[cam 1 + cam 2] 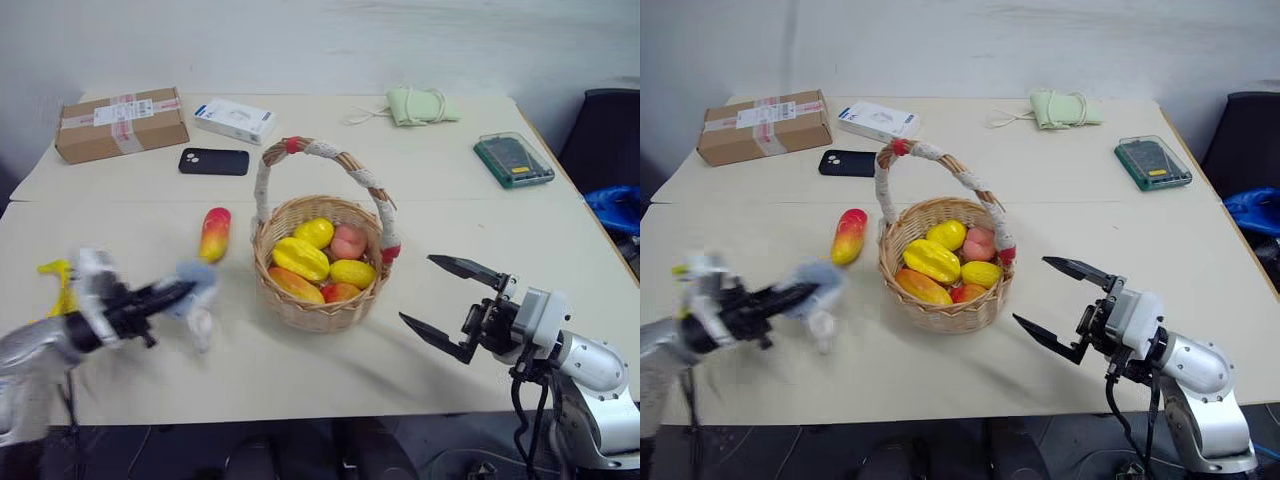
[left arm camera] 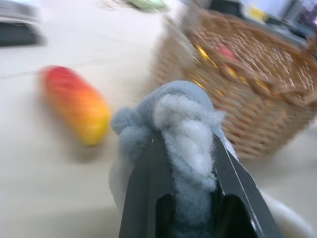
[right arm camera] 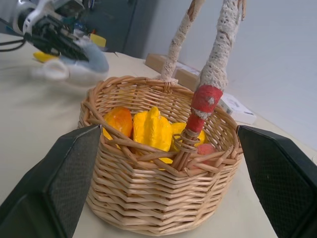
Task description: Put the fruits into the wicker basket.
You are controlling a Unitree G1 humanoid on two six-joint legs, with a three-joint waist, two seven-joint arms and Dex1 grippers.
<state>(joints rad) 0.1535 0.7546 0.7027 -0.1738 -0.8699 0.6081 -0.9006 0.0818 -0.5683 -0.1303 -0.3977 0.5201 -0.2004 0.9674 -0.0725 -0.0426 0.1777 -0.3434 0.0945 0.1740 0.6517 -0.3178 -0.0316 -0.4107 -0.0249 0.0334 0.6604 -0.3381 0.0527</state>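
Mostly pale table [image 1: 300,380] — cardboard box [image 1: 122,123], black phone [image 1: 214,161], white wall [image 1: 320,40] behind.

Wicker basket [image 1: 318,300] holds several fruits [image 1: 318,262]; red-yellow mango [image 1: 214,234] lies beside it.

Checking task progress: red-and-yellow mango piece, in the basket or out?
Out. The mango piece lies on the table on the robot's left of the wicker basket, apart from it; most other fruits sit inside.

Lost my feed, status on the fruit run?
Left gripper shut on grey plush toy. Right gripper open beside wicker basket. Mango-like fruit on table, left of basket.
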